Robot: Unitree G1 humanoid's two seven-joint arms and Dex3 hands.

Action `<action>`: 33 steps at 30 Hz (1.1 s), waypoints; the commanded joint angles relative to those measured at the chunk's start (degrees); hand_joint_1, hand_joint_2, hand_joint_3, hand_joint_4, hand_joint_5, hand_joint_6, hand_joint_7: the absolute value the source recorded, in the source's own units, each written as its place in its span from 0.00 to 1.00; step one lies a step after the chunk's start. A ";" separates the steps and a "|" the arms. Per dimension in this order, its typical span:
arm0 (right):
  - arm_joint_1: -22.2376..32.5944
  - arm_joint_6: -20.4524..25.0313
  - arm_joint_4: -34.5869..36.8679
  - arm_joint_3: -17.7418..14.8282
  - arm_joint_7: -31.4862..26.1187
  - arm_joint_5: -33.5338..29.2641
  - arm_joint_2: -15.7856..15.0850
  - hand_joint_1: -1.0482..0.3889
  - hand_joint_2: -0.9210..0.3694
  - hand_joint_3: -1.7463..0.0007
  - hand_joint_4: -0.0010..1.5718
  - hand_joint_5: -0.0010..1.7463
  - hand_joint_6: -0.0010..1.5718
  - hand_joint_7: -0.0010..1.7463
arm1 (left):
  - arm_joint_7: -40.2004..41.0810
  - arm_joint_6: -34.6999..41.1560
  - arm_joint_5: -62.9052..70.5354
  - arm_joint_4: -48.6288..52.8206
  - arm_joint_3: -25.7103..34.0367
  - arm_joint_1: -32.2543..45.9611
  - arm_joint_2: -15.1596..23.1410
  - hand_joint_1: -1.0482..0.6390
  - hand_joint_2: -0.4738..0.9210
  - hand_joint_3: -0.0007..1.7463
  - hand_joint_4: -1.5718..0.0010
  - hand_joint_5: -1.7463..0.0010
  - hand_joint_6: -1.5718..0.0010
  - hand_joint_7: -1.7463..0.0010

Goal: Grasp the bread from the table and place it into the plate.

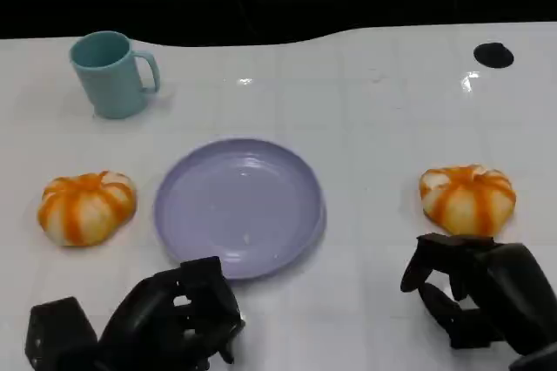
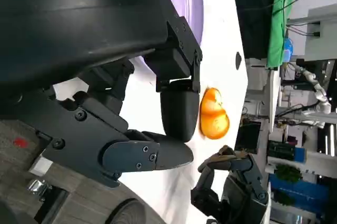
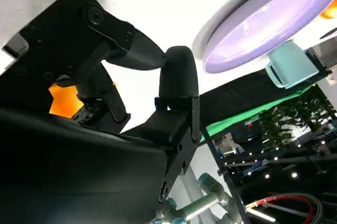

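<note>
Two orange-and-white striped breads lie on the white table, one left of the plate (image 1: pixel 87 206) and one to its right (image 1: pixel 467 198). Between them sits the round lavender plate (image 1: pixel 187 214) with nothing on it. My left hand (image 1: pixel 178 317) hovers just below the plate's near rim, fingers closed and holding nothing. The right hand (image 1: pixel 474 288) is just short of the right bread, fingers loosely curved and holding nothing. In the left wrist view the right bread (image 2: pixel 213 114) lies beyond my fingers (image 2: pixel 179 111), with the right hand (image 2: pixel 231 184) near it. The right wrist view catches that bread (image 3: pixel 63 103) behind its fingers (image 3: pixel 179 79), and the plate (image 3: pixel 268 21).
A teal mug (image 1: pixel 111 74) stands at the far left, handle to the right. A small black disc (image 1: pixel 493 55) lies at the far right by the table's back edge. Bare white tabletop runs between plate and right bread.
</note>
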 commanded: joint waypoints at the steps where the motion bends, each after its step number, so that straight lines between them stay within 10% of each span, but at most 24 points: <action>1: 0.34 -0.13 -0.16 -0.23 0.18 1.12 -0.89 0.58 0.44 0.28 0.58 1.00 0.53 0.82 | -0.23 -0.22 -0.62 0.40 0.51 -0.32 0.73 0.30 0.85 0.31 0.49 0.00 0.51 0.20; 11: -0.31 -1.92 0.48 -1.17 -0.89 2.29 -1.10 0.57 0.46 0.28 0.56 0.94 0.57 0.64 | -0.09 0.21 -0.60 0.34 0.50 -0.32 0.83 0.31 0.85 0.31 0.49 0.00 0.51 0.20; 27: -1.11 -0.37 -2.80 -4.80 -3.87 1.62 -2.04 0.50 0.04 0.88 0.32 0.54 0.49 0.13 | -0.02 0.50 -0.52 0.29 0.46 -0.43 0.74 0.31 0.85 0.30 0.49 0.00 0.51 0.20; 33: -1.18 3.41 -6.93 -5.94 -4.21 -0.94 -3.60 0.47 0.01 0.96 0.21 0.41 0.43 0.05 | 0.06 0.17 -0.25 0.35 0.43 -0.43 0.84 0.31 0.85 0.30 0.49 0.00 0.51 0.20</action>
